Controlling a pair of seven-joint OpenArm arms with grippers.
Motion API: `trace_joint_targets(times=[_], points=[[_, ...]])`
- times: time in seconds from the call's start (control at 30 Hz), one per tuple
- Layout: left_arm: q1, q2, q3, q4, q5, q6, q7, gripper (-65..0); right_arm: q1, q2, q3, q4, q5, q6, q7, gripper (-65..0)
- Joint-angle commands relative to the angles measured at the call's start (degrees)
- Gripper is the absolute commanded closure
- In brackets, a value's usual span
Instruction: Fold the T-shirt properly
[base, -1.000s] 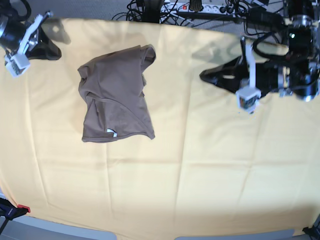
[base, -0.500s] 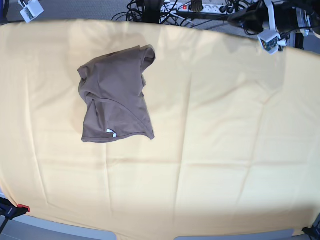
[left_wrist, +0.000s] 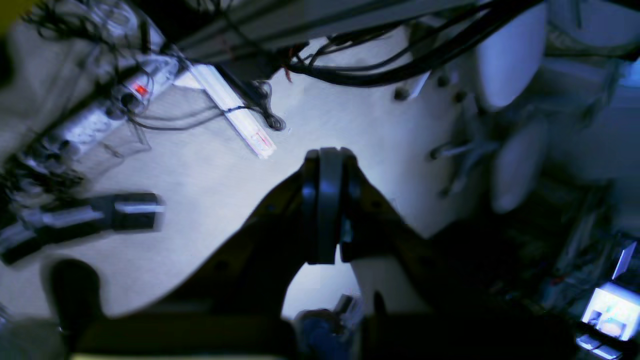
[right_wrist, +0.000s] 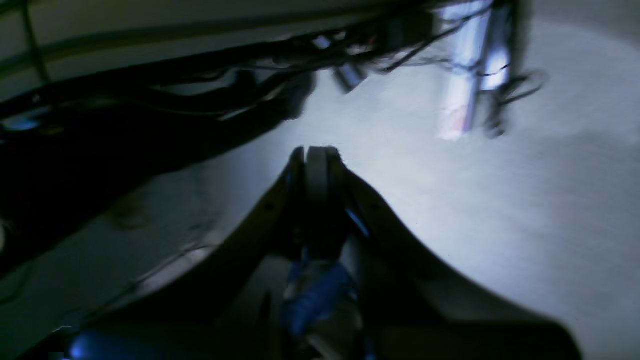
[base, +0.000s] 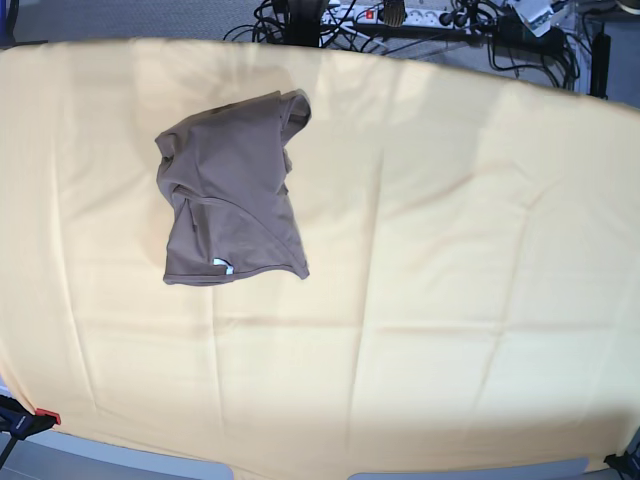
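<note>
The T-shirt (base: 232, 190) lies loosely folded on the yellow cloth (base: 430, 300), left of centre in the base view, while the left gripper (left_wrist: 327, 200) and right gripper (right_wrist: 316, 190) are fully closed, holding nothing, above grey floor.

The yellow cloth (base: 430, 300) is being left unobstructed across its right half and near edge. Its upper-left part is being occupied by the bunched T-shirt (base: 232, 190). The far edge is being crowded by cables and a power strip (base: 400, 14).
</note>
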Motion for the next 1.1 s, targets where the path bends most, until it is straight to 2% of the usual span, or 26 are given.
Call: trace_joint_targets(times=[0.0,0.1,0.23,0.3,0.43,0.57,0.67,0.73,0.77,0.83,0.9,0.97,1.07], points=[[0.20,-0.46,0.48,-1.84,-0.87,-0.11,0.28,0.0,0.42,0.39,-1.38,-1.95,0.74,0.03,0.01,0.0],[-3.23,-0.44,4.52,-9.35,2.56,-0.54,-0.52,0.0,5.77,0.55,-6.88,-10.62,-8.85,0.03,1.29,0.0],[-9.05,-0.44,13.53,-20.31,12.63,-0.54,-7.74,0.0,12.98,0.79,-13.66,-22.56,-22.56,0.03,10.73,0.0],[-12.50,-0.44,18.36,-26.12,18.12,-0.54,-12.52,0.0,16.41,1.38,-17.09,-28.33,-28.89,0.03,17.00,0.0],[-20.13,-0.04,27.28,-38.75,28.68,0.48,-21.92,0.0,23.15,2.54,-24.11,-40.19,-42.40,0.03,33.20,0.0],[-28.52,2.29,33.94,-53.77,40.81,0.48,-35.36,0.0,30.80,2.56,-30.14,-52.04,-57.48,0.03,46.23,0.0],[-34.47,3.72,38.40,-65.85,51.08,0.50,-50.58,0.0,35.56,2.43,-34.34,-60.50,-65.85,-0.42,55.98,0.0],[-38.05,5.01,40.89,-73.81,57.57,0.92,-61.07,0.0,38.07,2.05,-36.74,-65.51,-70.99,-6.03,62.75,0.0],[-39.67,6.01,41.97,-77.57,60.28,2.19,-65.81,0.0,39.06,1.70,-37.79,-67.78,-73.29,-9.11,65.94,0.0],[-42.23,8.39,44.09,-84.11,64.83,7.17,-75.10,0.0,40.46,0.50,-39.34,-71.52,-77.96,-15.10,71.19,0.0],[-43.56,11.02,46.38,-89.00,67.78,12.96,-82.93,0.0,41.13,-0.83,-40.41,-73.92,-81.40,-19.58,74.55,0.0],[-43.71,13.51,48.59,-91.27,68.26,17.44,-87.34,0.0,41.07,-2.10,-41.35,-74.42,-82.77,-21.44,76.98,0.0],[-43.54,16.76,51.82,-91.36,68.28,20.79,-87.23,0.0,40.96,-3.63,-42.03,-74.42,-82.42,-22.32,77.07,0.0]])
